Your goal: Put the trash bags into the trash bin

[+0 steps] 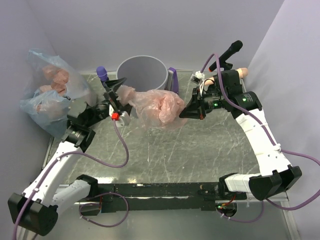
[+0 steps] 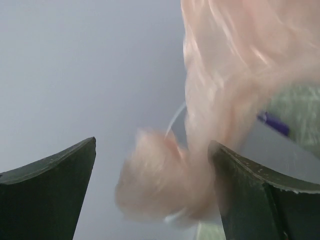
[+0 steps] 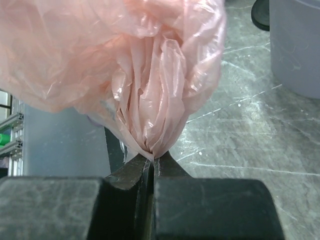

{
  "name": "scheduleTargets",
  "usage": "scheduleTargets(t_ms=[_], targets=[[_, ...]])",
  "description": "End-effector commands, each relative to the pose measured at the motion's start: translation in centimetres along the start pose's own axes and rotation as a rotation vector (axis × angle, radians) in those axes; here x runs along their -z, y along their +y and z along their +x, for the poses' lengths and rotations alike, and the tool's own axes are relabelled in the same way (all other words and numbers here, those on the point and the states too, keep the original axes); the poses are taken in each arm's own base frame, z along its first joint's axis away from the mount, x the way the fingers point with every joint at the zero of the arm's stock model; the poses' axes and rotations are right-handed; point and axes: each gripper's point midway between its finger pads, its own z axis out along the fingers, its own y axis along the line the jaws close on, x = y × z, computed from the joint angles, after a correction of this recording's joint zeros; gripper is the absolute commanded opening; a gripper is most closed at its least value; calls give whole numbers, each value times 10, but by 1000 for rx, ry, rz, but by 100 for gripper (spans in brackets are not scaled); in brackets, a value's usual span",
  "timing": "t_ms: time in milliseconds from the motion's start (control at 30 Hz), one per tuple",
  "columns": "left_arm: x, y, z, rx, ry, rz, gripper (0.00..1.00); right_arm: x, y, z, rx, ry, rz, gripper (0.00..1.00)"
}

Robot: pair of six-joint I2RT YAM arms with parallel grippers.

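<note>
Pink film fills both wrist views, but each tells something different. The right wrist camera shows the right gripper clenched on a gathered pleat of the pink trash bag, with the grey wall of the trash bin off to one side. The left wrist camera shows the left gripper spread wide, a blurred lump of that bag between its fingers but not clamped. Only the overhead view takes in the whole layout: the pink bag hangs over the table just in front of the bin, between the two grippers. It shows two bags in all, the second being the blue trash bag slumped against the left wall. There is one bin, and one small purple box just beside it.
</note>
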Motion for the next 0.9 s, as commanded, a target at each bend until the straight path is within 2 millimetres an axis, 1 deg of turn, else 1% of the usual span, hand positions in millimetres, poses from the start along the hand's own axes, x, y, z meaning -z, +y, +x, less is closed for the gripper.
scheduleTargets(t_ms=[0,33,67,100,133,200,233,267,300,333,367,400,467,500,533,567,667,700,767,833,867], targets=[[-20,9,-37,-114,-147,-3,97,8,8,-8,13,-28,-20,1],[-23,-1,-38,-107,-159,51,98,9,7,-7,-4,-33,-19,1],[-25,-15,-39,-91,-165,105,96,10,6,-8,-21,-42,-17,1],[-26,-23,-39,-84,-159,142,89,13,6,-11,-43,-58,-20,1],[-26,-32,-37,-65,-148,179,79,16,4,-12,-76,-72,-20,1],[-25,-44,-29,-1,-98,216,53,25,-2,-17,-145,-114,-21,1],[-24,-47,-25,46,-66,222,38,31,-5,-19,-189,-136,-22,1],[-22,-51,-19,111,-22,230,26,36,-10,-21,-225,-155,-23,1],[-20,-54,-13,171,21,228,16,41,-11,-22,-272,-169,-32,1],[-19,-53,-11,218,45,220,7,44,-13,-21,-305,-177,-42,2],[-19,-51,-9,273,71,207,1,46,-13,-20,-344,-181,-59,3],[-18,-52,-9,319,82,207,1,46,-13,-17,-375,-179,-72,7],[-21,-51,-14,432,95,222,1,46,-16,-11,-434,-182,-75,21],[-25,-53,-16,485,101,248,1,46,-19,-11,-427,-186,-61,24],[-25,-61,-17,565,125,299,1,47,-21,-13,-407,-193,-25,27],[-26,-69,-19,643,145,347,1,50,-23,-15,-370,-200,19,31],[-27,-90,-26,822,200,525,1,62,-34,-26,-213,-219,194,38],[-30,-93,-26,880,223,554,1,66,-37,-27,-170,-225,250,41],[-34,-98,-24,990,276,584,1,76,-50,-25,-53,-233,387,46],[-35,-101,-22,1046,311,609,1,86,-57,-21,36,-252,494,50],[-37,-100,-21,1064,317,611,1,93,-58,-20,90,-257,552,52]])
